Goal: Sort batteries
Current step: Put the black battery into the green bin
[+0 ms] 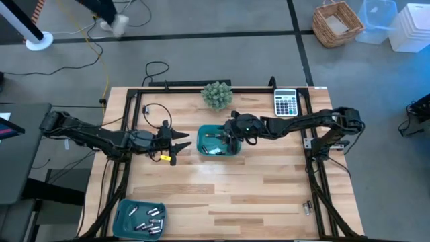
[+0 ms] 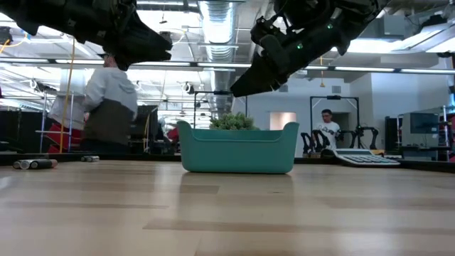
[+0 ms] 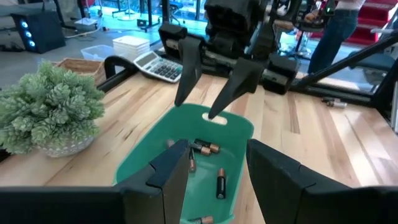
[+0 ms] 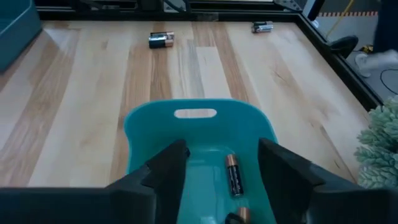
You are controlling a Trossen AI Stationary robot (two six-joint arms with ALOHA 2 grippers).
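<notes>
The right pincer (image 1: pixel 228 142) hangs over the teal tray (image 1: pixel 202 133) at the middle of the tabletop (image 1: pixel 269 188), fingers spread apart and nothing between them; in the left wrist view the right arm's two dark fingers (image 3: pixel 186 68) point down at the tray's handle end, clear of the contents. Inside the tray lie several batteries (image 3: pixel 205 148), black bodies with copper ends, loose on the floor and pointing different ways. One battery (image 4: pixel 234 174) shows between the right arm's own fingers in its wrist view, lying flat.

The left pincer (image 1: pixel 176 146) sits just beside the tray's left wall, jaws parted and empty. A second teal tray (image 1: pixel 123 208) at the near left corner holds a scatter of silvery cells (image 1: pixel 149 218). Stray ones lie on bare wood too: a dark one (image 4: pixel 161 40) and a pale one (image 4: pixel 262 27) far across the boards, and a small cluster (image 2: pixel 34 163) at the table's edge in the low view.

These cells look hard, smooth and dense for their size, so they'll likely roll at a nudge and slip under a skewed pinch. Best bet: come straight down and close across the middle of the barrel, fingers square to its length, not on the rounded ends.
</notes>
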